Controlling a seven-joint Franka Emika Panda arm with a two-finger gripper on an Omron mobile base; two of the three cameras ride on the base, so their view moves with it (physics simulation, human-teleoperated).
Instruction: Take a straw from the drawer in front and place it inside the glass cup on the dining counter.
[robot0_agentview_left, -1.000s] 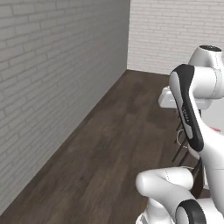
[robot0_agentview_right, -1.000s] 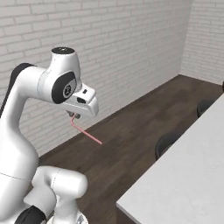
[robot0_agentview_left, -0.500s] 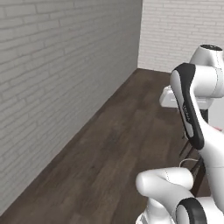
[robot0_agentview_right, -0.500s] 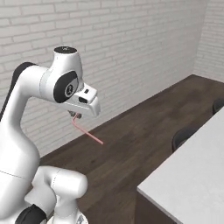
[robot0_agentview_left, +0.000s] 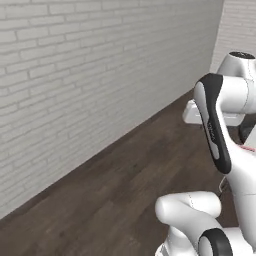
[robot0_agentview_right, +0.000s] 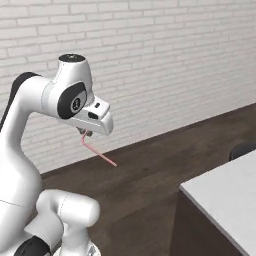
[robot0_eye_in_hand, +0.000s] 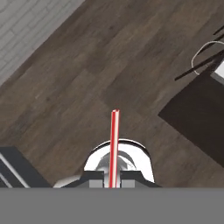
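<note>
My gripper (robot0_agentview_right: 85, 133) is shut on the straw (robot0_agentview_right: 100, 154), a thin pinkish-red stick that slants down and to the right from the hand, high above the floor. In the hand view the straw (robot0_eye_in_hand: 114, 140) runs straight up from between the two fingertips of the gripper (robot0_eye_in_hand: 113, 180). A corner of the dining counter (robot0_agentview_right: 222, 192), a white slab on a dark wood base, stands at the lower right. The drawer and the glass cup are out of view.
A white brick wall (robot0_agentview_left: 90, 85) runs along the left over a dark wood floor (robot0_agentview_left: 125, 185). A dark stool top (robot0_agentview_right: 243, 149) stands beyond the counter. In the hand view the counter's dark base (robot0_eye_in_hand: 199, 116) and a wire stool frame (robot0_eye_in_hand: 205, 57) lie to the right.
The whole picture has shifted as the base turns: the wall's corner slid right and the counter moved toward the right edge. The arm still holds the straw the same way.
</note>
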